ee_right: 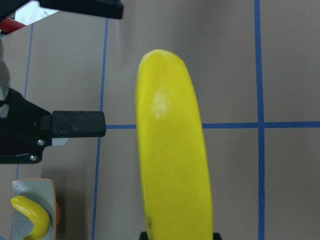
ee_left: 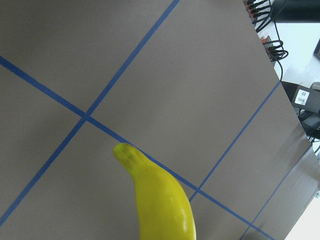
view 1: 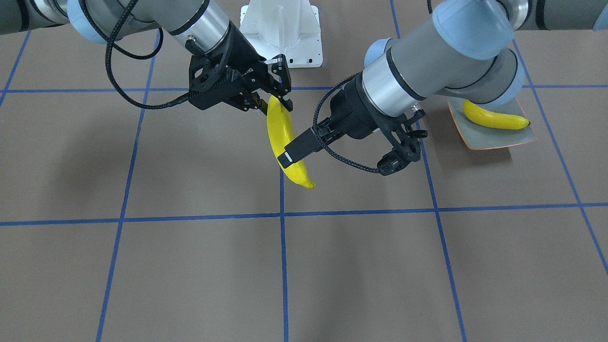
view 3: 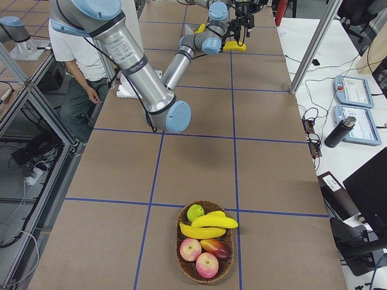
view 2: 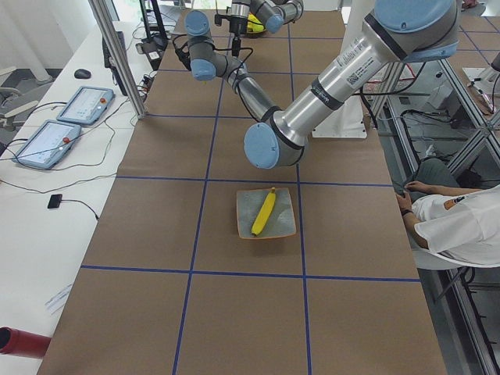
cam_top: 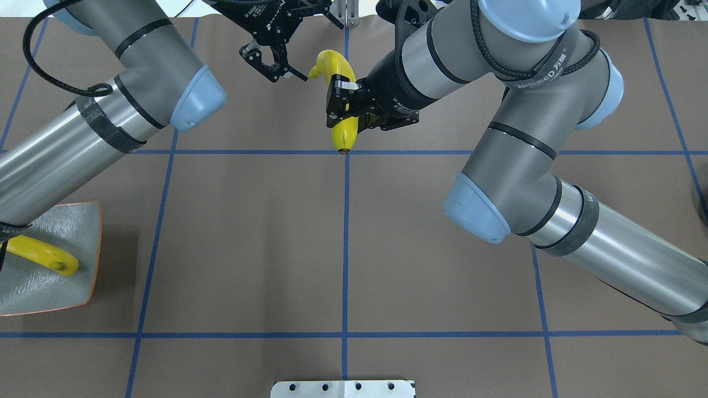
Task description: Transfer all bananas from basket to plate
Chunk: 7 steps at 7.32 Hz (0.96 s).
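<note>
**Right fingers** (cam_top: 333, 105): pressed against opposite sides of the held banana (view 1: 279, 130), pinching it near the end that faces the robot. In the overhead view a short length with a dark tip projects past the fingers. The right wrist view looks along the held banana from the pinched end.

**Left fingers** (view 1: 299, 146): spread apart, with nothing between them. They point at the held banana from its side toward the robot's left, at the half away from the right fingers. In the front-facing view one finger overlaps the held banana. In the right wrist view a gap shows between that finger's pad and the peel.

**Held banana**: suspended clear of the desk (view 1: 190, 275), above a blue tape line, with its free end pointing away from the robot. The left wrist view shows that free end from close by.

**Arms**: the left and right arms reach the held banana from opposite sides. A black cable runs along each wrist.

**Plate** (view 1: 494, 137): flat on the desk, well apart from the held banana, on the robot's left side of it. The left arm hides part of it in the front-facing and overhead views. One plated banana (view 1: 494, 119) lies on it.

**Basket** (view 3: 228, 266): fully visible in the exterior right view only, well apart from the held banana, on the robot's right side of it. It contains two basket bananas (view 3: 202, 231) lying across the middle, among other fruit (view 3: 207, 264).
</note>
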{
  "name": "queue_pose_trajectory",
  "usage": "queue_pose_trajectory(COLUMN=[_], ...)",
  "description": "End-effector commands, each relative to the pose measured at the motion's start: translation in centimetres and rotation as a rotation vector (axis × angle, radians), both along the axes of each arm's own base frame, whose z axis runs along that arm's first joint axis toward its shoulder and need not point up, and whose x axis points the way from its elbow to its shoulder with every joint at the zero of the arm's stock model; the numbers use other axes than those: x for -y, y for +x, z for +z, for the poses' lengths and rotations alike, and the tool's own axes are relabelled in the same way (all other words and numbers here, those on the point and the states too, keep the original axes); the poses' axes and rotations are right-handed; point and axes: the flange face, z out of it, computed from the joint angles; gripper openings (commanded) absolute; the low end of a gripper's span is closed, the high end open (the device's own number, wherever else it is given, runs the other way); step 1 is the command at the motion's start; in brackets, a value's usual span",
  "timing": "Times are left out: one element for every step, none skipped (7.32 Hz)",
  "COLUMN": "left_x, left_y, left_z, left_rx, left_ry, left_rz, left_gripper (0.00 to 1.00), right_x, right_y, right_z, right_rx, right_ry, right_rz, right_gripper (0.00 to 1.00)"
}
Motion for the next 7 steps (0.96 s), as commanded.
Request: queue_pose_trajectory(left_x=[-0.4,-0.5,-0.5,-0.6,-0.8,-0.8,-1.0], left_y=[0.6,0.6,0.6,0.6,0.9,0.9,1.1], left_z=[-0.2,-0.3,-0.4,-0.5,-0.5,-0.5,-0.5], left_rx=[-0.005,-0.007,-0.008,-0.014,-0.015,-0.016,-0.018], left_ry=[0.001,0.002,0.001,0.007,0.008,-0.007,-0.012], left_rz=[0.008,0.008,0.009,0.009,0.014,0.012,0.016], left_gripper=[1.0,0.99,0.99,0.99,0.94,0.84,0.72], right_x=[-0.3,-0.5,-0.5,-0.5,-0.7,-0.8,-0.9], right_y=[0.3,0.4,0.4,0.5,0.7,0.8,0.9], right_z=[-0.7,-1.1,-1.3,-1.5,-2.1,-2.1,-2.2], right_rx=[0.016,0.023,0.027,0.029,0.04,0.042,0.045], right_ry=[-0.005,-0.003,-0.01,-0.008,-0.003,-0.001,0.002], right_rz=[0.003,0.004,0.008,0.009,0.01,0.01,0.01], right_gripper=[0.0,0.0,0.0,0.0,0.0,0.0,0.0])
